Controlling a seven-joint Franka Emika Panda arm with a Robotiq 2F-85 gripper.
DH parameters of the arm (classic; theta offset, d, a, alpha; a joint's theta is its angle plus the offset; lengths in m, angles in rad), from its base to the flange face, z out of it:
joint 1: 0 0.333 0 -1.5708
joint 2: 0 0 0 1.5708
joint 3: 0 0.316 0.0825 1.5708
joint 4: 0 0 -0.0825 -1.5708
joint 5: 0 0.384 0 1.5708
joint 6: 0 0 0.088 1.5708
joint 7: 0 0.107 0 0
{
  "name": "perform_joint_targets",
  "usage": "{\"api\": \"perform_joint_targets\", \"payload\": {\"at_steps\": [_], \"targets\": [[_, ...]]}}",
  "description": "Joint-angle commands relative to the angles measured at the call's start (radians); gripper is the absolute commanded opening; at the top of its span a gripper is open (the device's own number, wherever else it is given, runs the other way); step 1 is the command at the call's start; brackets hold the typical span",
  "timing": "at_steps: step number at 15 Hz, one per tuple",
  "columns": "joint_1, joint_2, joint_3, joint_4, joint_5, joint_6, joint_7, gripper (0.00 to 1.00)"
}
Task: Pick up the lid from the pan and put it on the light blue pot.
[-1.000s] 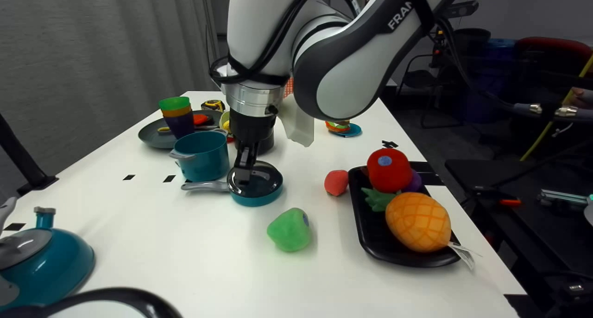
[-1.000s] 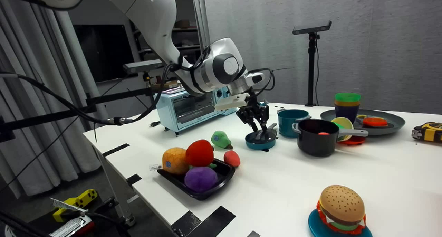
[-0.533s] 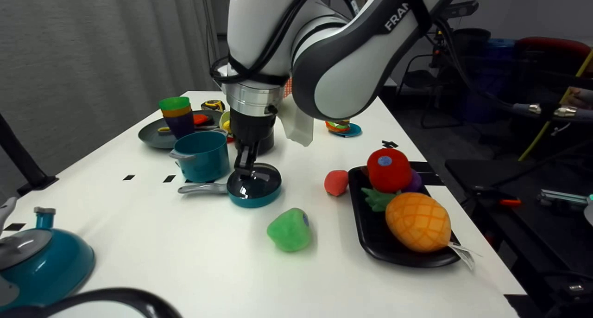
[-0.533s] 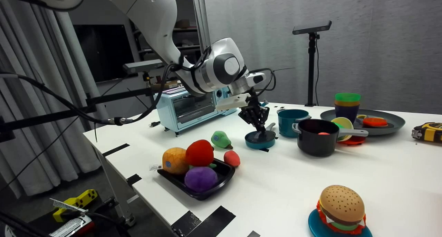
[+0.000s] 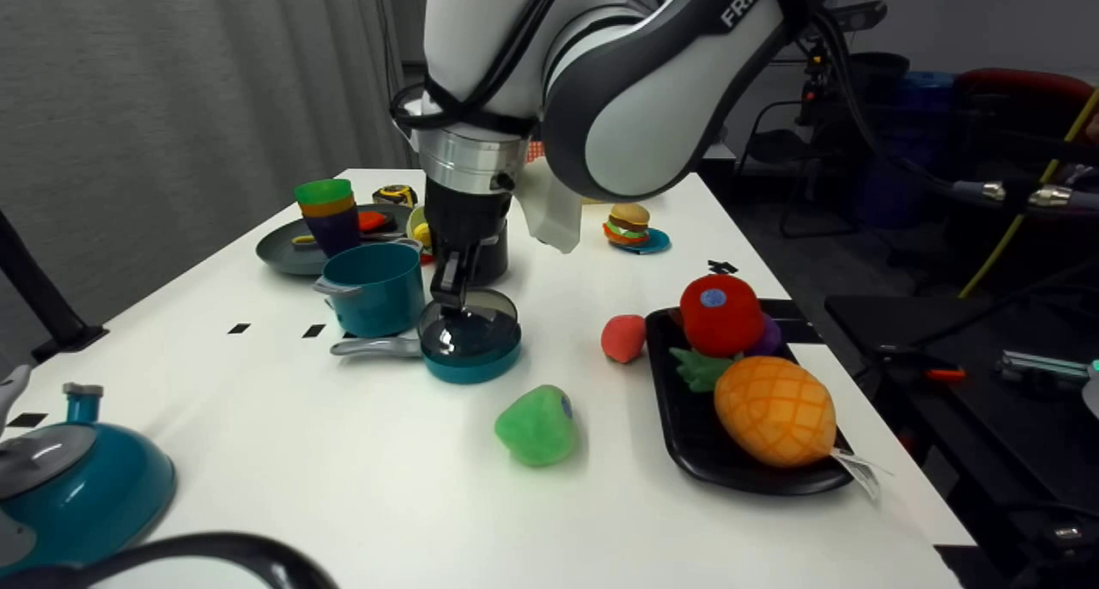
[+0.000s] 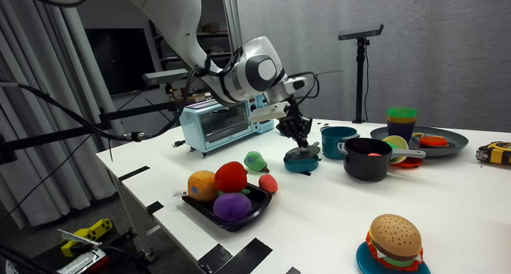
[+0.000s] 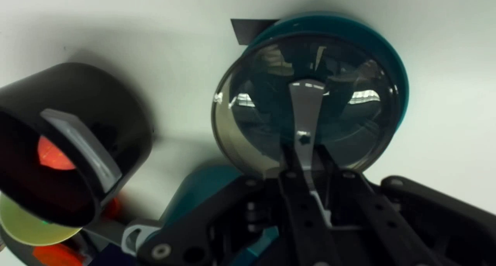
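Note:
The lid, a round dark see-through lid with a grey strip handle, shows in both exterior views [image 5: 481, 321] [image 6: 297, 153] and in the wrist view [image 7: 267, 103]. My gripper [image 7: 304, 153] is shut on the lid's handle [image 7: 306, 107]. It holds the lid slightly raised and tilted above the pan [image 5: 472, 369] [image 6: 301, 167]. The pan's teal rim [image 7: 397, 72] shows past the lid's edge. Its grey handle [image 5: 378, 347] points toward the light blue pot [image 5: 378, 297] [image 6: 333, 146]. That pot stands open beside the pan, partly hidden by my gripper in the wrist view [image 7: 205, 188].
A black pot [image 6: 365, 162] [image 7: 116, 114] stands close to the light blue pot. A green plush fruit [image 5: 537, 426], a red plush fruit [image 5: 623, 338] and a black tray [image 5: 687, 452] of plush fruit lie nearby. A teal kettle [image 5: 103, 486] stands at the table's edge.
My gripper has closed on the lid's handle, having been open around it. It has risen a little, and the lid has lifted off the pan and tilted. The pan shifted slightly.

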State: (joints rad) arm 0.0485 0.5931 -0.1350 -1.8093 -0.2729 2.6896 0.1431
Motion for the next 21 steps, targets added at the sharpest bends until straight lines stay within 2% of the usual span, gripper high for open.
{"api": "perform_joint_targets", "payload": {"at_steps": [1,7,16,21], "targets": [[0.006,-0.108,-0.016,-0.086,0.01,0.031,0.005,0.04],[-0.022,-0.195,-0.019,-0.096,0.021,0.01,0.001,0.04],[-0.101,-0.182,-0.009,0.022,0.12,-0.061,-0.048,0.04],[-0.104,-0.161,0.003,0.062,0.142,-0.092,-0.055,0.04]]}}
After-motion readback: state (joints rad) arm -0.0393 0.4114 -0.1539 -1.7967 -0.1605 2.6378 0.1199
